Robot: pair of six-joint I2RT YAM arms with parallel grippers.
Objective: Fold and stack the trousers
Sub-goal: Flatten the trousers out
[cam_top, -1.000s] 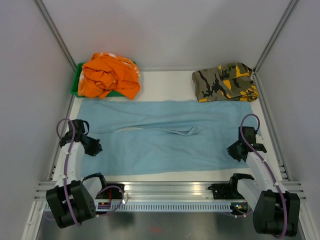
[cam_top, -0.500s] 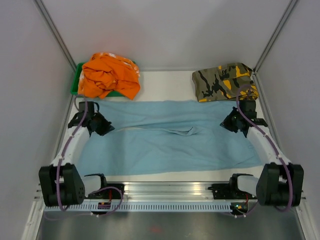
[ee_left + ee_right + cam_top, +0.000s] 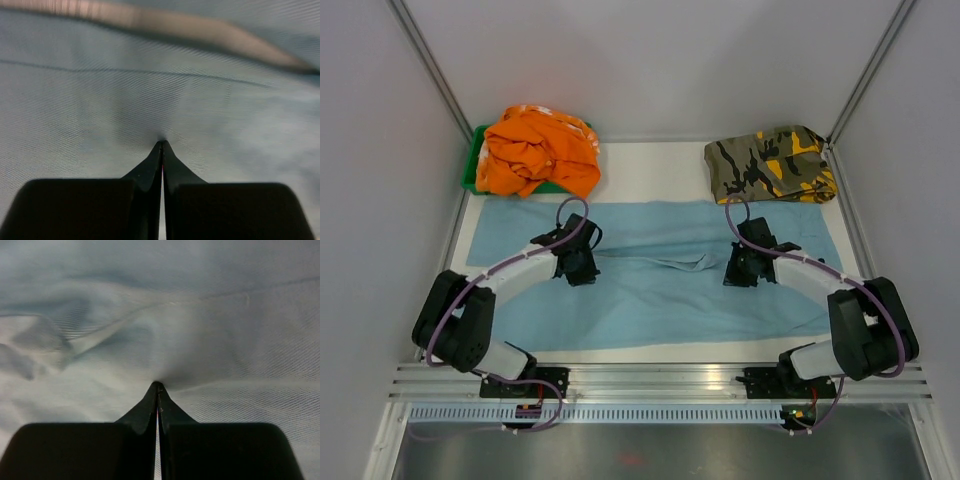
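— Where do the trousers lie, and which way do they run?

— The trousers (image 3: pixel 650 300) are spread flat over the middle of the table (image 3: pixel 650 165). Their long axis goes from the left edge to the right edge, parallel to the near edge. The split between the legs opens toward the left edge, so the legs point left and the waist end lies by the right edge.

— And your hands?

— Both are down on the cloth. My left gripper (image 3: pixel 582 270) sits on the left half, at the leg split. My right gripper (image 3: pixel 737 272) sits on the right half, just beside the small raised fold at the crotch. Both are closed tight, fingertips (image 3: pixel 150 170) together and touching the fabric, which puckers around them. I cannot tell if any cloth is caught between them.

— What lies farther out?

— An orange garment (image 3: pixel 540 150) is heaped on a green tray (image 3: pixel 472 172) at the far left corner. A camouflage garment (image 3: pixel 770 165) is at the far right corner.
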